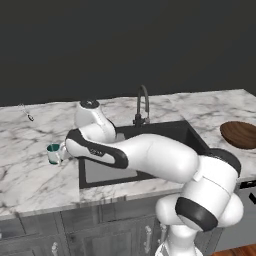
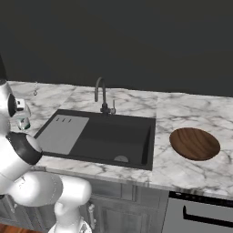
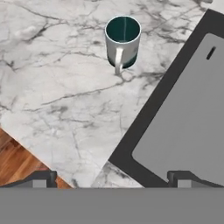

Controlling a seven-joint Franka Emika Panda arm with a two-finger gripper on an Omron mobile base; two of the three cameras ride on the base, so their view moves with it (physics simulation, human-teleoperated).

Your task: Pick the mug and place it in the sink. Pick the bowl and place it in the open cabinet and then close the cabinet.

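**Arm reaching left toward the mug, gripper spread**

Left base view: The white arm crosses in front of the sink (image 1: pixel 187 131), a black basin set into the marble worktop (image 1: pixel 30 175), and its hand end lies just right of the mug (image 1: pixel 54 154). The mug stands upright on the worktop left of the sink, its teal inside showing. The dark arched faucet (image 1: pixel 142 102) rises at the far edge of the basin. The wooden bowl (image 1: pixel 240 134) rests on the worktop at the right, well apart from the mug. Grey under-counter drawers (image 1: pixel 100 232) run along the near face.

Right base view: The sink shows its smooth grey drainboard panel (image 2: pixel 63 133) on the left and the deeper black basin on the right. The bowl (image 2: pixel 195 143) lies on the worktop right of the sink, near its rim but not touching it. The arm rises at the left edge.

Hand view: The gripper (image 3: pixel 113 178) is spread wide, its two dark fingertips (image 3: pixel 41 178) far apart with nothing between them. The mug (image 3: pixel 123 41) stands upright on the marble beyond them, untouched, its white handle facing the camera. The drainboard panel lies to the right, and wooden floor (image 3: pixel 17 162) shows past the worktop's near edge.
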